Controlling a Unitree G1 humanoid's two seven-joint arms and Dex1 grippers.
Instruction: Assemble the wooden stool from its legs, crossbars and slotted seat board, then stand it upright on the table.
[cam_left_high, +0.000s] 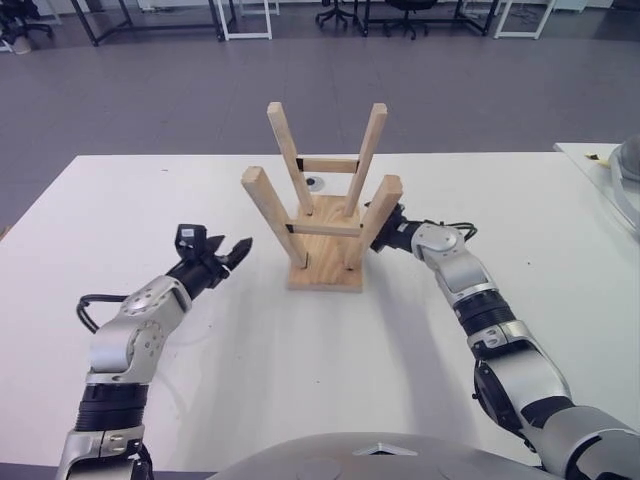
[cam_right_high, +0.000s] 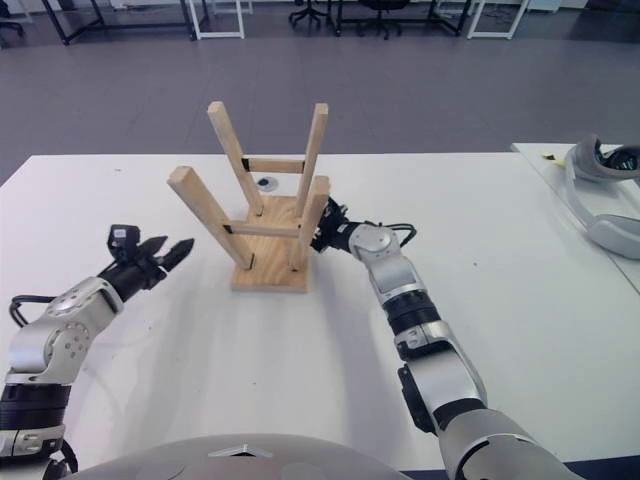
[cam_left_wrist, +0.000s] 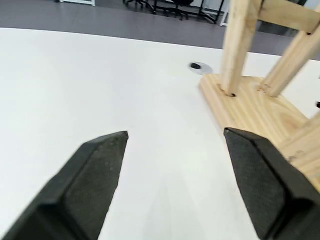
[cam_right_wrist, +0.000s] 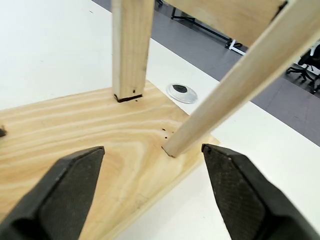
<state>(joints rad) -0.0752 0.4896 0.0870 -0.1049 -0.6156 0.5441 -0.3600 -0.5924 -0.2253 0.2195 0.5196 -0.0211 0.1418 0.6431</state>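
The wooden stool (cam_left_high: 322, 210) rests upside down on the white table (cam_left_high: 150, 200), its seat board (cam_left_high: 326, 270) flat on the surface. Its legs point up and outward, joined by crossbars (cam_left_high: 329, 165). My left gripper (cam_left_high: 232, 252) hovers low just left of the seat board, open and holding nothing; in the left wrist view its fingers (cam_left_wrist: 90, 175) frame bare table, with the seat board (cam_left_wrist: 250, 100) ahead. My right gripper (cam_right_high: 328, 228) is at the stool's right side, partly behind the near right leg (cam_left_high: 376, 215). It is open over the seat board's edge (cam_right_wrist: 75, 125), near a leg's foot (cam_right_wrist: 131, 45).
A round cable grommet (cam_left_high: 316, 184) sits in the table just behind the stool. A grey headset-like object (cam_right_high: 600, 190) lies on a second surface at the far right. Wide bare table stretches on both sides and in front of the stool.
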